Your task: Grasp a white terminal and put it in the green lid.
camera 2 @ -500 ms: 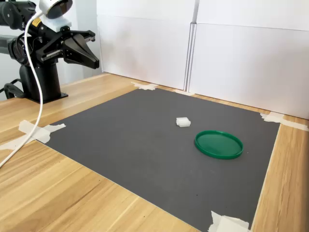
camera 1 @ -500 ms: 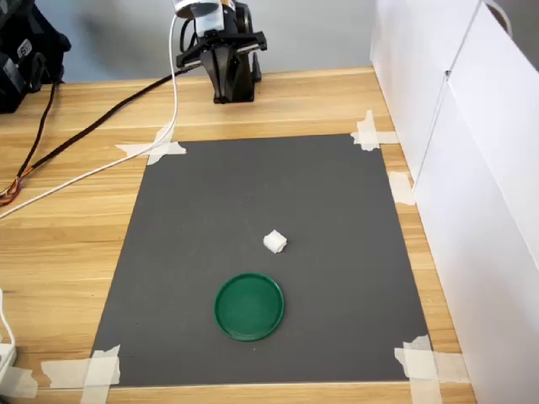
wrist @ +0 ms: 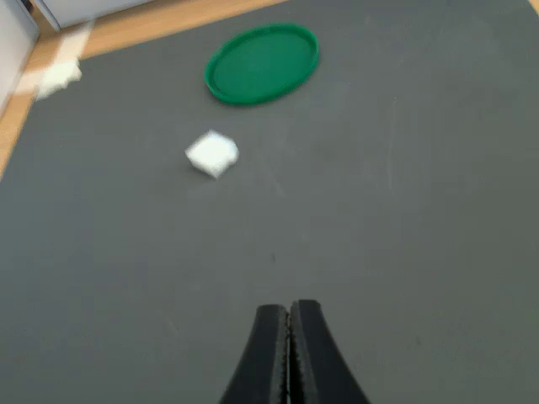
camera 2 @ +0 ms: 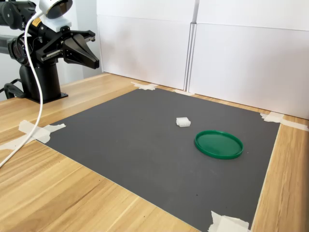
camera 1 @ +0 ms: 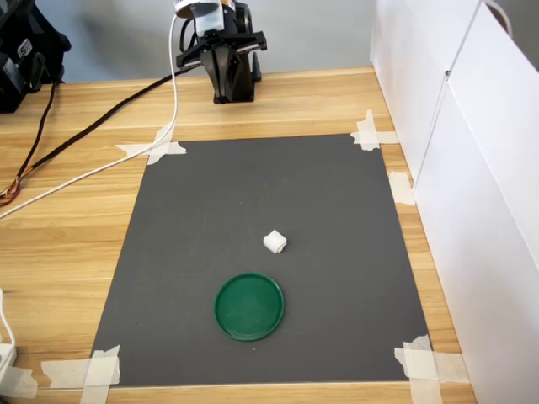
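The gripper (wrist: 289, 337) hangs above the far edge of the dark mat (camera 1: 253, 194), near the arm's base, jaws pressed together and holding nothing. The white terminal (camera 1: 274, 242) lies on the mat near its middle, well apart from the gripper. The green lid (camera 1: 249, 306) rests flat on the mat just beside the terminal, not touching it, with nothing inside.
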